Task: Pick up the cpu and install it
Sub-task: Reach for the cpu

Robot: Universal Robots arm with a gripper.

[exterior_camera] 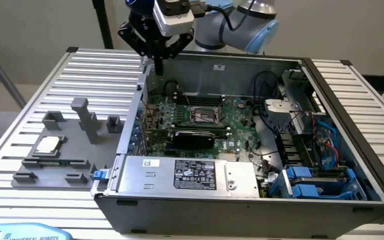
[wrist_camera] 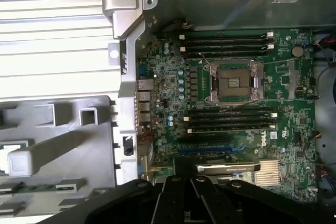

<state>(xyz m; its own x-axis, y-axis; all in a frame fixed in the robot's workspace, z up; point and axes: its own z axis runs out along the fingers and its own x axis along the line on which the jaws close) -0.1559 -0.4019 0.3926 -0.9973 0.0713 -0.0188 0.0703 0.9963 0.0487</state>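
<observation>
The cpu [exterior_camera: 48, 144], a small flat silvery square, lies in the grey plastic fixture [exterior_camera: 58, 150] on the slatted table at the exterior view's left. My gripper [exterior_camera: 158, 69] hangs high above the back left corner of the open computer case [exterior_camera: 245, 200], well away from the cpu. Its fingers are shut together with nothing between them. The motherboard's dark cpu socket [exterior_camera: 205, 116] with its metal rim sits open and bare in the middle of the board. The wrist view looks down on that socket [wrist_camera: 234, 82], with my shut gripper [wrist_camera: 191, 181] dark at the picture's edge.
Grey blocks and posts [exterior_camera: 85, 120] stand up from the fixture near the cpu. Inside the case are memory sticks [wrist_camera: 226, 43], a card with a finned heatsink [wrist_camera: 236, 169], the power supply [exterior_camera: 192, 175], cables and blue drive bays [exterior_camera: 312, 182]. The case wall [exterior_camera: 138, 100] separates fixture and motherboard.
</observation>
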